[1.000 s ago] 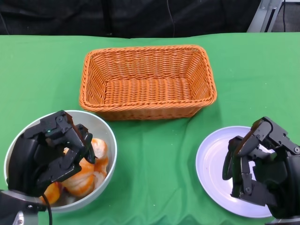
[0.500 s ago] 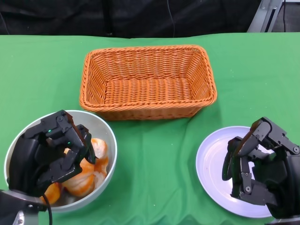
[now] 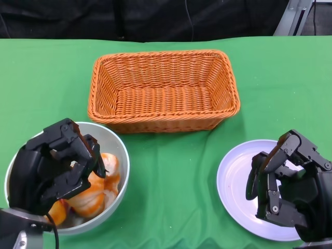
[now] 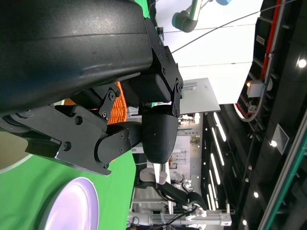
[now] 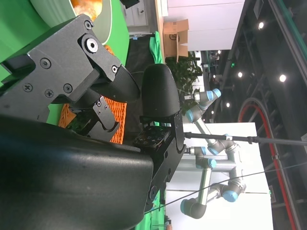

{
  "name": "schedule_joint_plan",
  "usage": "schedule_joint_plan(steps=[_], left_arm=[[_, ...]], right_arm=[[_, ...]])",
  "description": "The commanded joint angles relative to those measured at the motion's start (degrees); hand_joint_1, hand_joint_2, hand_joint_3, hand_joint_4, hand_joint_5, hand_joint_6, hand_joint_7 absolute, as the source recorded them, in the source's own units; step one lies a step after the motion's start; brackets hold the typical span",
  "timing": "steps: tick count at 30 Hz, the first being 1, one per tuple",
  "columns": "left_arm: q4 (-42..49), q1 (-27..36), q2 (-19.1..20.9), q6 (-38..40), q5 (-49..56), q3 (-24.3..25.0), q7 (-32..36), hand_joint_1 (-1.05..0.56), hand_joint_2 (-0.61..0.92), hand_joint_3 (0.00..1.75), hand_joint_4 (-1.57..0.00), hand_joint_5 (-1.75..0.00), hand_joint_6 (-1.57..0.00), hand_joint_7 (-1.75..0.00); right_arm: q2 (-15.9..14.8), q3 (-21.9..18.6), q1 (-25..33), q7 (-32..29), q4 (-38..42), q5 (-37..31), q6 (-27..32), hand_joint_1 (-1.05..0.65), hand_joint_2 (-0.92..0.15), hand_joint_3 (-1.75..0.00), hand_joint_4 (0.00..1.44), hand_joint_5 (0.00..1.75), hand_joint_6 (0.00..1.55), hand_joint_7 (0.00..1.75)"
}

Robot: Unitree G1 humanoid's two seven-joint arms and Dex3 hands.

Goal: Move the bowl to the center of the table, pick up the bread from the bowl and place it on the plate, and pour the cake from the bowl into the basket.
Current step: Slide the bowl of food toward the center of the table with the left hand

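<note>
A grey bowl [image 3: 122,153] stands at the table's near left and holds orange and white baked pieces [image 3: 98,193]; I cannot tell bread from cake. My left hand [image 3: 52,168] hangs over the bowl's left half with its fingers curled down toward the pieces, and nothing shows in its grip. The orange wicker basket [image 3: 163,91] stands empty at the far middle. A white plate [image 3: 234,176] lies at the near right. Over its right part is my right hand [image 3: 285,189], fingers bent and apart, holding nothing. The left wrist view shows the plate [image 4: 72,206] past the fingers [image 4: 96,143].
Green cloth [image 3: 176,176] covers the whole table, with bare cloth between bowl and plate. Behind the far edge is a black backdrop. A metal frame leg [image 3: 290,15] stands at the far right corner.
My left hand has stayed in place over the bowl, still hiding part of its left rim and the pieces there. The right hand, basket and plate have not moved.
</note>
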Motion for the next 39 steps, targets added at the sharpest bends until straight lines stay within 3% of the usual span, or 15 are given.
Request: schedule_joint_plan(steps=[1,3,6,9,12,15,18,21,30,39], left_arm=[[-1.8,0.9,1.4,1.6,-0.6,0.5,0.8,-0.07,0.75,0.74,-0.82,-1.62,-0.83,-1.32],[-2.6,1.1,2.1,2.4,-0.3,0.7,1.2,-0.08,0.79,0.67,-0.84,-1.52,-0.87,-1.20],[-3.2,1.2,3.1,2.2,0.1,1.0,0.9,-0.13,0.90,0.40,-0.82,-1.39,-0.90,-1.00],[-3.4,1.1,3.9,1.9,-0.5,1.3,-0.1,-0.19,0.91,0.29,-0.78,-1.28,-0.91,-0.84],[-2.4,0.3,3.8,0.9,-2.4,1.8,-1.7,-0.26,0.92,0.12,-0.88,-0.79,-1.06,-0.29],[-1.6,-0.5,4.3,0.3,-3.0,2.3,-2.9,-0.34,0.92,0.06,-0.96,-0.34,-1.05,-0.05],[-1.4,-1.0,4.7,-0.1,-2.4,2.7,-2.7,-0.44,0.92,0.09,-0.92,-0.11,-0.91,0.00],[-1.9,-1.0,5.2,0.1,-2.1,3.0,-2.3,-0.54,0.92,0.13,-0.86,-0.04,-0.81,0.00],[-0.8,-2.1,5.8,-2.6,-0.8,6.2,1.0,-0.74,0.92,0.30,-0.63,0.00,-0.56,0.00],[3.4,-3.7,7.3,-3.5,-1.0,8.4,2.0,-0.80,0.92,0.33,-0.52,0.00,-0.46,0.00]], right_arm=[[0.1,-0.8,0.3,-0.5,0.0,-0.1,-0.3,-0.11,-0.43,-1.49,0.99,1.75,0.72,1.66],[0.0,-0.8,0.4,-0.5,0.0,-0.4,-0.3,-0.11,-0.43,-1.49,0.98,1.75,0.71,1.66],[0.0,-0.8,0.6,-0.7,0.0,-0.9,-0.3,-0.12,-0.43,-1.50,0.98,1.75,0.70,1.67],[0.1,-0.9,0.7,-0.8,0.1,-1.0,-0.3,-0.13,-0.42,-1.51,0.98,1.75,0.70,1.68],[0.1,-0.9,0.5,-0.2,0.5,-0.1,-0.5,-0.13,-0.41,-1.50,0.98,1.75,0.69,1.69],[0.0,-1.0,0.4,-0.2,0.5,0.0,-0.2,-0.13,-0.42,-1.49,0.99,1.75,0.69,1.69],[-0.1,-1.2,0.3,-0.5,0.6,-0.3,0.0,-0.13,-0.42,-1.49,0.98,1.75,0.69,1.69],[0.1,-1.3,0.2,-0.4,0.7,-0.1,0.2,-0.12,-0.43,-1.49,0.98,1.75,0.69,1.69],[0.7,-1.8,-0.3,-0.6,1.4,-0.3,-0.4,-0.10,-0.45,-1.46,0.96,1.75,0.69,1.68],[1.2,-2.4,-0.7,-1.6,2.2,-2.0,-1.4,-0.12,-0.45,-1.45,0.97,1.75,0.69,1.69]])
